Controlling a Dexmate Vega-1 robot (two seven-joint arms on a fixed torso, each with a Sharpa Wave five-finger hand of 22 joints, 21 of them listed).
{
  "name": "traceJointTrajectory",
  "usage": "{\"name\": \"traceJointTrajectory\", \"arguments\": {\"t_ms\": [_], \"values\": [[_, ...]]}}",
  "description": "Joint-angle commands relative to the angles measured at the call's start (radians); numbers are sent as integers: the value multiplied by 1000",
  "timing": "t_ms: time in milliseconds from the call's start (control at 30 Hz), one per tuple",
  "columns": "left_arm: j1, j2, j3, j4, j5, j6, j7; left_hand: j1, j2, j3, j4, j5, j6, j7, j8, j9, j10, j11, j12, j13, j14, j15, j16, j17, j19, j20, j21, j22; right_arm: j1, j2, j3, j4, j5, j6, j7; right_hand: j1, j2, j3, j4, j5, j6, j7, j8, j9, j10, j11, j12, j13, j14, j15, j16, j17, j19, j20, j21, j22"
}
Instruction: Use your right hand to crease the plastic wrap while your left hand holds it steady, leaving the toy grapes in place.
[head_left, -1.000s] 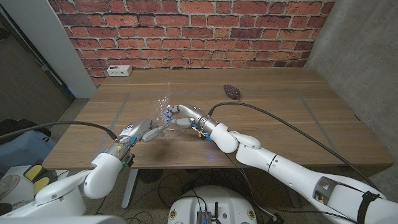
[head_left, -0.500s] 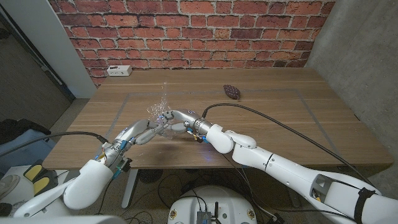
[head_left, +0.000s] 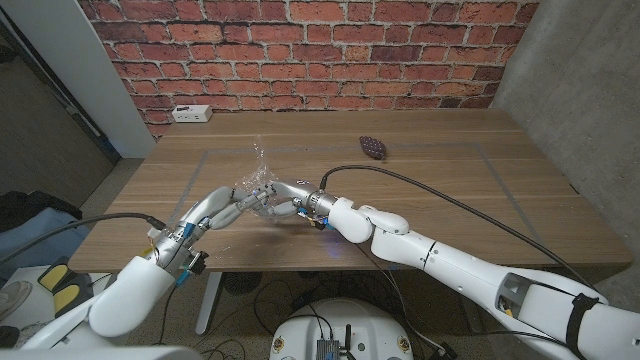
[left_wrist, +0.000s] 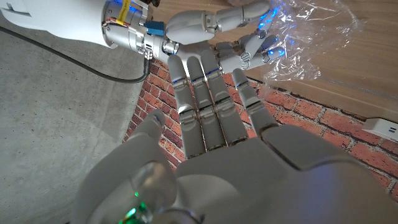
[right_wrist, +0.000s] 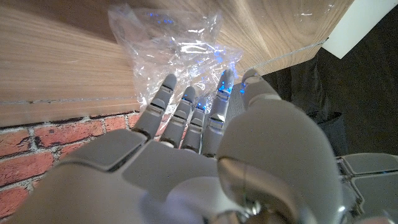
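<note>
From my head: a wooden surface (head_left: 450, 190) before a brick wall (head_left: 300, 50); both hands meet at the crumpled wrap (head_left: 256, 180), grapes (head_left: 374, 148) well apart. Left wrist: my left hand's (left_wrist: 217, 130) fingers straight, together. Right wrist: my right hand's (right_wrist: 199, 143) fingers touch wrap (right_wrist: 168, 50); grip unclear.

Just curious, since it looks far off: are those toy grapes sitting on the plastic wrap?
No, the toy grapes lie on bare wood, well apart from the plastic wrap.

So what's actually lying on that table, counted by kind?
Clear plastic wrap: 1
Dark toy grapes: 1
White power strip: 1
Total: 3
</note>
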Motion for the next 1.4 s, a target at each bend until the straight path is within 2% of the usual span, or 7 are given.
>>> {"name": "traceJointTrajectory", "arguments": {"t_ms": [33, 233, 467, 800, 1133, 1233, 1400], "values": [[-57, -52, 6, 22, -2, -21, -70, -9, 1, 10, -3, 9, -1, 1, 4, 6, 5, 1, 1, 3, 2, 0, -1, 3, -5, 0, 2, 5, 36, -15, -4, 12, 56, 0, 111, -98, -37, -50, 31, 15, -50, 6, -18, -10, -28, 13, 4, 2, -33, -18, -11, -2, -34, 13, -14, 2], [-79, -55, 13, 27, -2, -15, -81, -10, 1, 13, -4, 9, -4, 2, 4, 9, 2, 0, 0, 6, 2, -1, -2, 3, -8, 1, 3, 5, 57, -12, -6, 39, 93, 11, 162, -223, -76, -111, 80, 33, -65, 19, -33, -28, -44, 32, 10, 2, -50, 1, -12, -5, -67, 31, -25, 3], [-91, -55, 15, 26, -3, -2, -90, -13, 0, 15, -5, 9, -6, 1, 4, 12, 1, 0, -1, 8, -2, -2, -4, 3, -10, 1, 4, 5, 77, -2, -12, 83, 133, 42, 202, -317, -76, -150, 122, 55, 36, 63, 3, -38, 17, 47, 33, 1, -3, 13, 12, -8, -69, 39, -22, 4], [-103, -51, 24, 26, -4, 5, -95, -18, -1, 17, -5, 8, -8, 1, 4, 15, 0, -1, -2, 12, -1, 0, -5, 4, -11, 2, 6, 5, 48, 6, 31, 128, 213, 146, 135, -251, -17, -110, 89, 80, 67, 72, 11, -56, 83, 48, 43, -1, 59, 4, 32, -19, -37, 40, -10, 4], [-110, -42, 30, 26, -4, 16, -99, -23, -1, 21, -4, 7, -7, 3, 5, 19, 1, 2, -3, 16, 2, 0, -5, 5, -13, 3, 9, 4, -3, 43, 102, 228, 283, 364, -30, -234, 6, -95, 56, 65, -206, 5, -105, -77, -47, 25, 3, 2, 18, -11, 19, -16, -21, 27, -4, 5], [-109, -42, 30, 25, -3, 15, -96, -24, -2, 22, -5, 7, -8, 2, 5, 20, 1, 2, -3, 17, 2, 0, -6, 5, -13, 4, 10, 4, -19, 65, 121, 271, 303, 420, -76, -247, 4, -101, 58, 62, -196, 12, -101, -78, -28, 40, 15, 4, 44, -17, 32, -13, -8, 23, 1, 6], [-106, -46, 29, 23, 0, 10, -89, -26, -2, 24, -5, 7, -7, 2, 6, 21, 1, 1, -3, 19, 2, 0, -6, 5, -14, 4, 11, 4, -54, 106, 159, 323, 282, 467, -212, -256, 22, -94, 53, 58, -78, 51, -40, -66, 69, 62, 53, 15, 123, -24, 68, -1, 31, 21, 17, 9]]}}
